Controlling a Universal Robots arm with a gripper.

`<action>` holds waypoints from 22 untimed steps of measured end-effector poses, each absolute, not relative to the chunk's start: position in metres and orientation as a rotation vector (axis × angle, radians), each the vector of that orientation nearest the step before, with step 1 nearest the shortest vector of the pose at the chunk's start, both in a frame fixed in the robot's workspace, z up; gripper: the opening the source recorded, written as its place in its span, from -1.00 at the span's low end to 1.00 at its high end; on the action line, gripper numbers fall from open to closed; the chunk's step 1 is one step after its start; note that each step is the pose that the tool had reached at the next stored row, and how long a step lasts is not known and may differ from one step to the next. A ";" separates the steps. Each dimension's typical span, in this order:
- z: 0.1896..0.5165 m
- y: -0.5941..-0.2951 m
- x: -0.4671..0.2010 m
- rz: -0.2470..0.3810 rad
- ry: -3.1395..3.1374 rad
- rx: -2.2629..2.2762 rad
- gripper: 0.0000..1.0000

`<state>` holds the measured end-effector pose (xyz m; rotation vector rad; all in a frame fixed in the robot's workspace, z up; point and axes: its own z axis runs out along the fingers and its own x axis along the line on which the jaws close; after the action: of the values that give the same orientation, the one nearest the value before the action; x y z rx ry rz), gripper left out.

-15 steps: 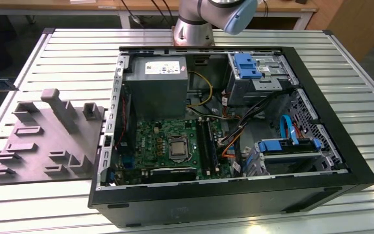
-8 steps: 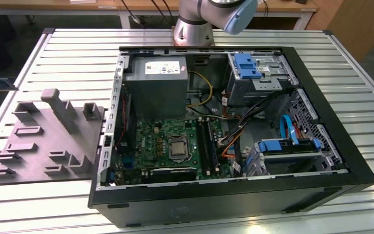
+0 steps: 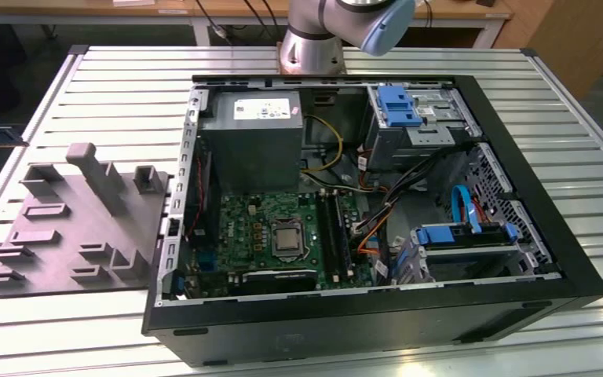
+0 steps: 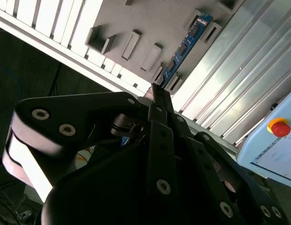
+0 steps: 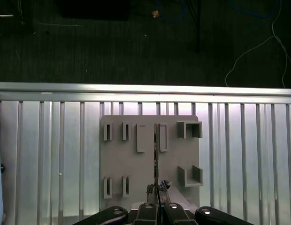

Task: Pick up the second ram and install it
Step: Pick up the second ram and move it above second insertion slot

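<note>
You have the open computer case (image 3: 385,326) lying on the table (image 3: 558,86), with the holder plate (image 3: 60,236) beside it at the exterior view's left. The arm's base (image 3: 312,51) stands behind the case. Inside the case, the power supply (image 3: 254,149) sits at the far end and the motherboard (image 3: 244,228) in front of it. The drive bays (image 3: 417,118) are toward the exterior view's right. In the second wrist view, the second ram (image 4: 185,47) is held in the gripper above the plate. The tool (image 5: 157,188) hangs above the plate, clear of it.
</note>
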<state>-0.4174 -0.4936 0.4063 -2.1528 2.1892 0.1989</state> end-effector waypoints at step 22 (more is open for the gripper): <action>0.406 -0.494 -0.357 0.210 2.195 -2.157 -0.77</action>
<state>-0.3569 -0.4936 0.4064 -2.1565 2.1950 0.2104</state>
